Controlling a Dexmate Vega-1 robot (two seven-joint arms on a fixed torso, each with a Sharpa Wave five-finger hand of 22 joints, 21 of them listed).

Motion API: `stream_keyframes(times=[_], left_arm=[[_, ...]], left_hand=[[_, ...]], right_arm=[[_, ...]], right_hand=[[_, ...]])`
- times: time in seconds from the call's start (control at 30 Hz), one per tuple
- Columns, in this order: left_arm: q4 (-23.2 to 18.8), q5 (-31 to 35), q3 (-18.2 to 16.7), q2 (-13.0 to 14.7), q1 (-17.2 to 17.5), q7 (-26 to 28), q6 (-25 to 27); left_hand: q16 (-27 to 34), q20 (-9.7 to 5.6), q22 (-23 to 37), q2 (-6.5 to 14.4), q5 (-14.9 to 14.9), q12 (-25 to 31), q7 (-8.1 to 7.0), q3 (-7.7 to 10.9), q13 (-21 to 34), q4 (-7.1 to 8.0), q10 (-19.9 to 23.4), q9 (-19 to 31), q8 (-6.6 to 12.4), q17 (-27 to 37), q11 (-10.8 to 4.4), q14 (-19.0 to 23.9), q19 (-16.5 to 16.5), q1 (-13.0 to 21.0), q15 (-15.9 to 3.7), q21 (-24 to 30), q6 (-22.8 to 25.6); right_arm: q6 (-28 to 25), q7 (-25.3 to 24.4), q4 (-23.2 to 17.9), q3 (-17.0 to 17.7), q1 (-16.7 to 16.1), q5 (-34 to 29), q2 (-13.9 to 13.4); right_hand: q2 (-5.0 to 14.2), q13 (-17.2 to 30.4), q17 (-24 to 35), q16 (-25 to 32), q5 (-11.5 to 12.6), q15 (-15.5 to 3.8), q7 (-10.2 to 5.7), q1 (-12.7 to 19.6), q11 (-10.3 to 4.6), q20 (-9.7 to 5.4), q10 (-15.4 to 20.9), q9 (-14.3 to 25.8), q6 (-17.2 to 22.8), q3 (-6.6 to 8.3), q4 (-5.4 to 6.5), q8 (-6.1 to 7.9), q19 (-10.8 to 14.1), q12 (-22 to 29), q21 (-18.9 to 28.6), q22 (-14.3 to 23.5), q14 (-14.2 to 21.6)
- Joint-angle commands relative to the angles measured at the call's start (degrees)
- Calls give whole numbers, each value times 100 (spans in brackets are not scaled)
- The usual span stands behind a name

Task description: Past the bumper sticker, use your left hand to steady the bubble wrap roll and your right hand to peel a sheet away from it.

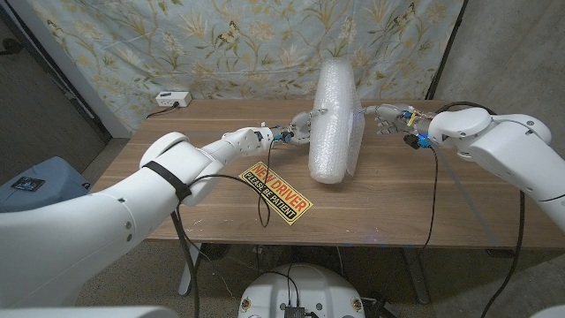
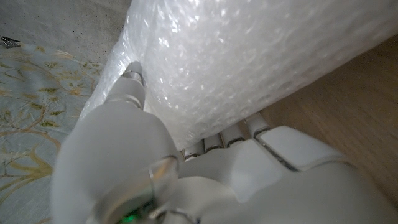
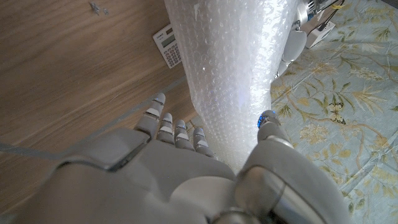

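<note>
A tall white bubble wrap roll [image 1: 338, 119] stands upright on the wooden table [image 1: 212, 132], beyond the yellow bumper sticker [image 1: 278, 193] that lies flat near the front edge. My left hand [image 1: 296, 130] reaches in from the left and grips the roll's side. In the left wrist view its thumb [image 2: 132, 84] presses on the wrap [image 2: 249, 56] and the fingers curl under it. My right hand [image 1: 386, 117] is at the roll's right side with fingers apart. The right wrist view shows its thumb [image 3: 267, 121] and fingers [image 3: 174, 127] straddling the roll [image 3: 230, 74] without clearly pinching a sheet.
A white power strip [image 1: 171, 99] lies at the table's back left corner. Black cables [image 1: 261, 190] run from both arms across the tabletop. A floral curtain [image 1: 247, 44] hangs behind the table. A blue bin [image 1: 31, 181] sits on the floor at the left.
</note>
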Motion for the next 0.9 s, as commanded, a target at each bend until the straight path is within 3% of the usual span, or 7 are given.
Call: stream_keyframes(times=[0.03, 0.3, 0.63, 0.67, 0.7, 0.9], left_arm=[[-3, -55, -17, -30, 53, 91, -66], [-4, -63, -16, -41, 68, 116, -109], [-45, -43, 28, 10, 73, 23, -87], [-46, -48, 26, 11, 75, 17, -87], [-44, -57, 21, 10, 77, 20, -80], [-46, -56, 36, 11, 81, -4, -97]], left_hand=[[8, 30, 19, 267, 45, 21, -21, 127, 41, 77, 84, 702, 293, 8, -20, 13, 19, 266, 31, 34, 365], [5, 26, 19, 269, 89, 9, -38, 166, 58, 51, 87, 719, 300, 2, -42, 24, 12, 322, 20, 39, 375], [12, 17, 20, 274, 129, -5, -30, 187, 72, 52, 88, 735, 306, 8, -47, 30, 12, 349, 17, 47, 380], [12, 17, 20, 271, 132, -7, -45, 188, 74, 51, 87, 737, 304, 7, -44, 32, 15, 351, 16, 49, 375], [9, 28, 20, 272, 136, -8, -41, 191, 75, 52, 87, 738, 303, 7, -42, 24, 11, 352, 15, 48, 372], [8, 24, 21, 264, 163, -13, -55, 205, 84, 49, 96, 748, 314, 4, -45, 31, 12, 369, 16, 53, 394]], right_arm=[[-224, -67, 24, -456, 463, 55, 25], [-310, -144, 72, -630, 594, 92, 73], [-459, -232, 174, -886, 808, 68, 105], [-439, -223, 193, -910, 824, 64, 99], [-483, -245, 200, -937, 856, 64, 117], [-574, -244, 284, -1164, 1053, -10, 89]], right_hand=[[-5, 27, 24, 0, 41, 12, 517, -21, 19, 36, -67, 11, -87, -38, -6, 6, -49, 8, 4, 21, -90], [25, 31, 43, 11, 53, 15, 521, -132, 20, 57, -318, 14, -449, -124, 43, 6, -141, 7, 18, 23, -222], [60, 35, 50, 12, 65, 16, 520, -237, 20, 67, -468, 16, -616, -193, 75, 25, -215, 20, 20, 29, -333], [67, 35, 52, 15, 68, 17, 521, -275, 20, 70, -508, 15, -673, -215, 89, 20, -220, 20, 27, 31, -353], [123, 40, 60, 3, 77, 17, 520, -389, 21, 56, -643, 19, -832, -267, 141, 16, -383, 15, 22, 39, -481], [190, 52, 75, 31, 107, 19, 516, -690, 21, 87, -834, 19, -1166, -428, 207, 30, -423, 54, 53, 38, -637]])
